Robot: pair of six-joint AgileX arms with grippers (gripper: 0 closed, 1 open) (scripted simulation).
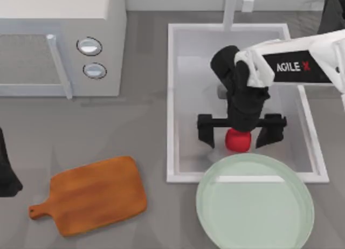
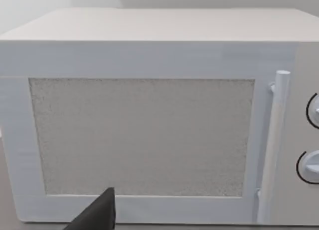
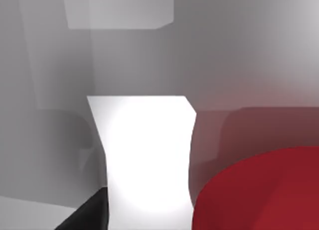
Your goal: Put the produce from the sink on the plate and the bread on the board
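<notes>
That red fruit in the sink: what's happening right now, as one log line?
right gripper: open, astride red fruit in sink | left arm: parked at table's left edge | plate: bare | board: bare

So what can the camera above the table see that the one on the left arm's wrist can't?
From above: the right gripper, jaws spread wide, down in the sink straddling the red tomato; the green plate, overlapping the sink's near rim; the bare wooden board; and the left arm parked at the table's left edge.

From the left wrist: the microwave's speckled door window, face on.

Both: the white microwave, with its handle and two dials.
</notes>
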